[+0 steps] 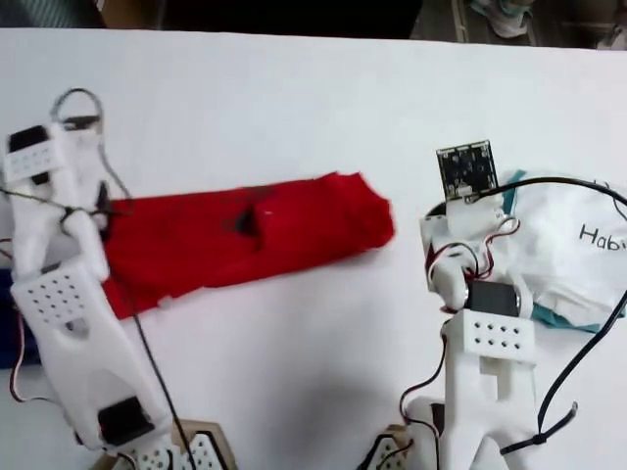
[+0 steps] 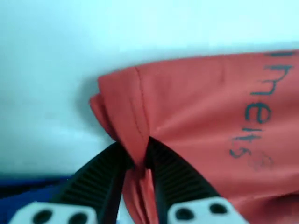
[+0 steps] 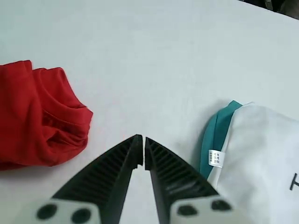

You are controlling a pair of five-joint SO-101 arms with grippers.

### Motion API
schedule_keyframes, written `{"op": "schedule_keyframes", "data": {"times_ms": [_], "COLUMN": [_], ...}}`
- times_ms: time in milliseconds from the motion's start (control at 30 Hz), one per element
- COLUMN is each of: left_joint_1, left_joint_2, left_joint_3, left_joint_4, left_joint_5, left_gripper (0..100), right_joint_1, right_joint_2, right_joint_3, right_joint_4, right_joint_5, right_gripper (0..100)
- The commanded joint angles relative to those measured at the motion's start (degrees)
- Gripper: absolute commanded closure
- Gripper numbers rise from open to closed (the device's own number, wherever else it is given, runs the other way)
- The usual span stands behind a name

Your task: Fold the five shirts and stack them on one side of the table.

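Note:
A red shirt (image 1: 245,235) lies folded into a long band across the middle of the white table (image 1: 294,108). My left gripper (image 2: 138,158) is shut on a bunched fold at the red shirt's (image 2: 210,121) left end; in the high view that arm (image 1: 69,294) stands over the same end. My right gripper (image 3: 143,151) is shut with nothing in it, hovering over bare table between the red shirt's (image 3: 37,116) right end and a folded white shirt (image 3: 261,158) with teal trim. The white shirt (image 1: 578,245) sits at the table's right side, beside the right arm (image 1: 485,323).
A dark blue cloth (image 2: 32,191) lies by the left arm at the table's left edge (image 1: 8,313). Black cables (image 1: 588,323) loop over the white shirt near the right arm. The far half of the table is bare white surface.

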Motion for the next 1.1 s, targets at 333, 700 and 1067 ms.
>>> {"op": "schedule_keyframes", "data": {"times_ms": [333,700,1067], "left_joint_1": [18.37,40.88,51.69], "left_joint_2": [-19.52,-31.12,-15.12], "left_joint_3": [4.44,2.24,-17.36], "left_joint_4": [4.92,4.57,2.20], "left_joint_5": [4.75,8.00,8.00], "left_gripper": [97,97,97], "right_joint_1": [0.48,8.75,11.30], "right_joint_2": [-2.24,-2.24,3.91], "right_joint_3": [4.04,4.13,3.78], "right_joint_4": [-7.08,-9.10,-14.20], "right_joint_5": [0.18,0.00,0.44], "right_gripper": [97.6,97.6,97.6]}}
